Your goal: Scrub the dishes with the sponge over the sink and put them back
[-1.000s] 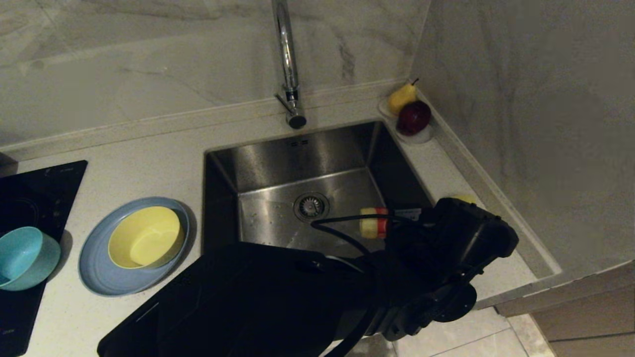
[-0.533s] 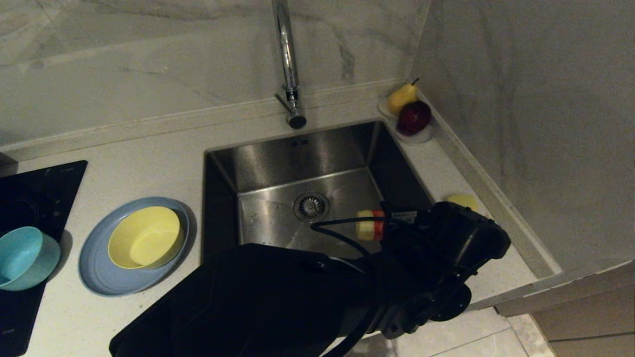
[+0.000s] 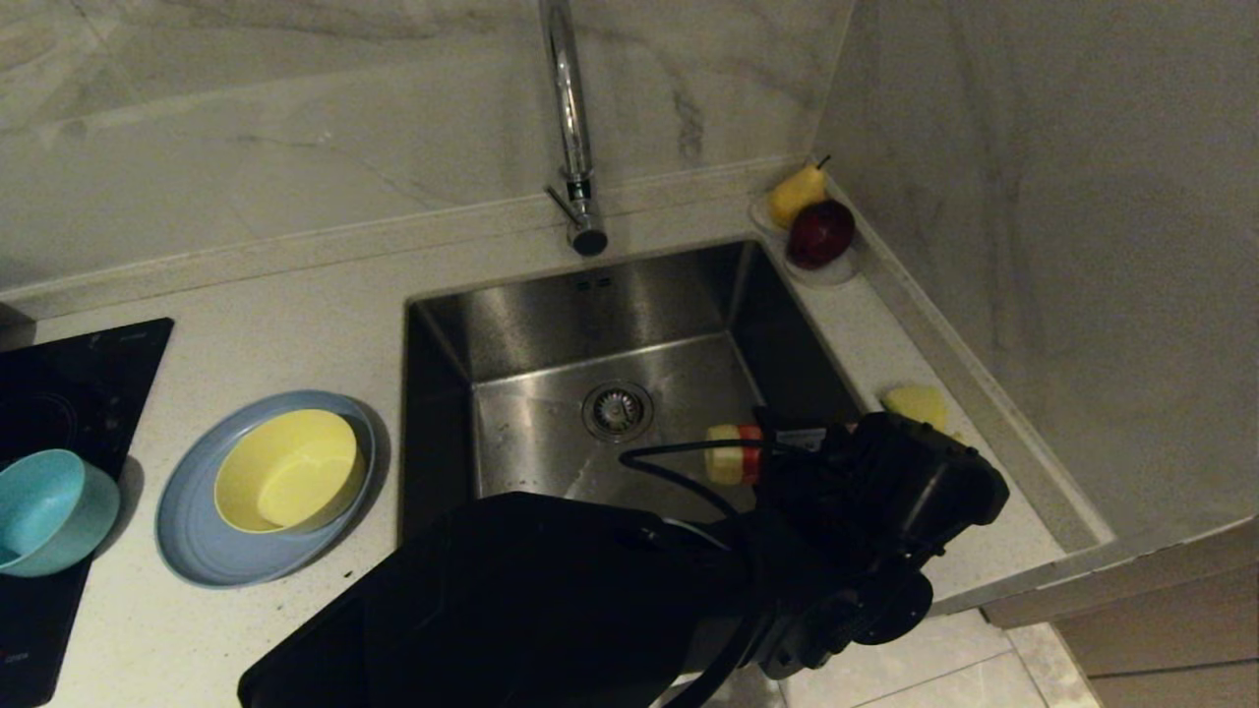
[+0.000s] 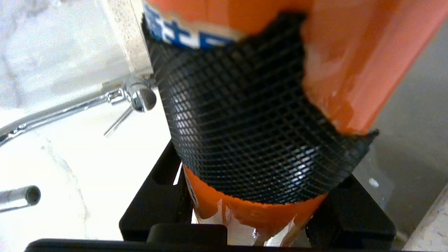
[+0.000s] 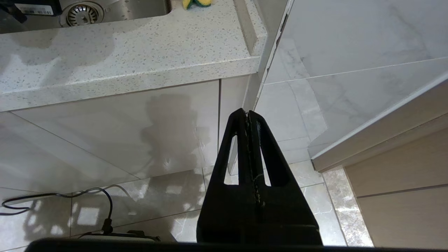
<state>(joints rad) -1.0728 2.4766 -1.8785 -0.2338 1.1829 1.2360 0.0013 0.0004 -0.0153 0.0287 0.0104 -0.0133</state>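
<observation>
Marble-walled kitchen corner, speckled counter around steel sink [image 3: 551,315]. Left gripper [image 3: 777,447] hangs over the sink's 4 o'clock corner, clenched on an orange bottle [image 4: 266,105] with black mesh sleeve. Right gripper [image 5: 249,120] parked low by the cabinet, fingers pressed together, empty. Sponge [image 3: 917,403] lies on counter at sink's 3 o'clock: light, soft, squashy, likely best pinched across its short end. Yellow bowl [image 3: 287,470] sits in blue plate [image 3: 197,551], teal bowl [image 3: 44,511] at 9 o'clock; glazed, probably slippery, breakable.

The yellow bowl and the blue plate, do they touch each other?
Touching. The head view shows the yellow bowl sitting inside the blue plate, resting on its surface, with the plate's rim visible all around it.
</observation>
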